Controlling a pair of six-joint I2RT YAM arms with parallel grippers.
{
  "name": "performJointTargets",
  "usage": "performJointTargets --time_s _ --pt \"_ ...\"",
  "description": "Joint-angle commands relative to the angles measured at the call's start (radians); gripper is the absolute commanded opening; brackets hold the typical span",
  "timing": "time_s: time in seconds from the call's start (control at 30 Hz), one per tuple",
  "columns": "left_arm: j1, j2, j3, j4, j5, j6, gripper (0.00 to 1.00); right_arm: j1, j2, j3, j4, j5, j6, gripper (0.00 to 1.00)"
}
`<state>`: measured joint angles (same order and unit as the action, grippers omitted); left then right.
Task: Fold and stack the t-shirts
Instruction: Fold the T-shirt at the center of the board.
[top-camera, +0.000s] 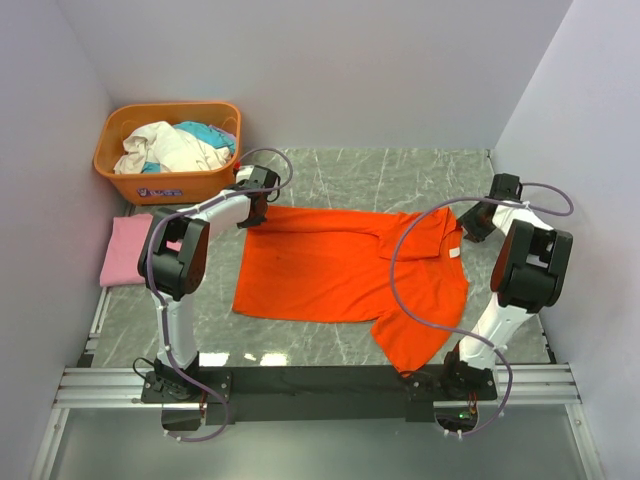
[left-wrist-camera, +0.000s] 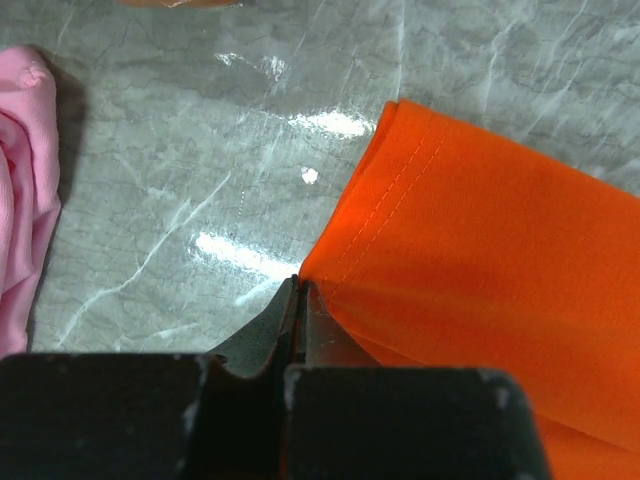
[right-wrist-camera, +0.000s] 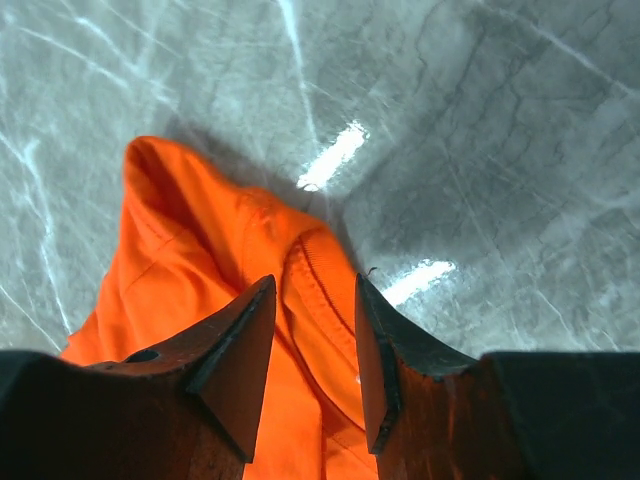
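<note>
**Orange-red shirt spread on the desk, a gripper at each far corner**

Pale lilac walls (top-camera: 330, 70) close in a grey marbled desk (top-camera: 330, 165). From the top camera, the orange-red t-shirt (top-camera: 340, 270) lies spread across the middle of the desk. The pink t-shirt (top-camera: 128, 250) sits folded at the left edge. An orange basket (top-camera: 165, 180) of mixed clothes stands in the far left corner. The left gripper (top-camera: 255, 205) is at the shirt's far left corner, and the right gripper (top-camera: 478, 222) is at its far right end.

In the left wrist view, the left gripper (left-wrist-camera: 300, 290) has its jaws pressed together, pinching the stitched hem of the orange-red t-shirt (left-wrist-camera: 480, 270). The pink t-shirt (left-wrist-camera: 25, 200) lies apart on the left.

In the right wrist view, the right gripper (right-wrist-camera: 315, 330) has its jaws partly apart. They stand on either side of the ribbed collar of the orange-red t-shirt (right-wrist-camera: 200, 260), not clamped on it.
</note>
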<state>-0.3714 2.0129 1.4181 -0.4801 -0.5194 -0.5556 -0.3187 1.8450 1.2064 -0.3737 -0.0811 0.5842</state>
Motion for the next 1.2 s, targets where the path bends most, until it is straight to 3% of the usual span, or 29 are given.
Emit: performJointTargets --time_s 0.0,0.33,0.67,0.9,1.17 --pt "0.006 -0.025 0.018 0.001 -0.002 0.014 0.01 -0.013 0.02 0.047 0.025 -0.042 0.048 0.45" --pt "0.006 -0.008 0.008 -0.002 0.005 -0.003 0.01 -0.019 0.091 0.091 0.032 -0.081 0.069 0.45" --pt "0.008 -0.006 -0.001 0.0 0.01 -0.013 0.01 -0.007 -0.029 0.045 0.154 -0.157 -0.017 0.42" --pt "0.008 0.004 0.004 -0.002 0.012 -0.017 0.01 0.007 0.06 0.099 0.156 -0.287 0.005 0.42" --pt "0.022 0.007 -0.005 0.005 0.012 -0.03 0.01 0.015 0.131 0.142 0.119 -0.282 0.011 0.42"
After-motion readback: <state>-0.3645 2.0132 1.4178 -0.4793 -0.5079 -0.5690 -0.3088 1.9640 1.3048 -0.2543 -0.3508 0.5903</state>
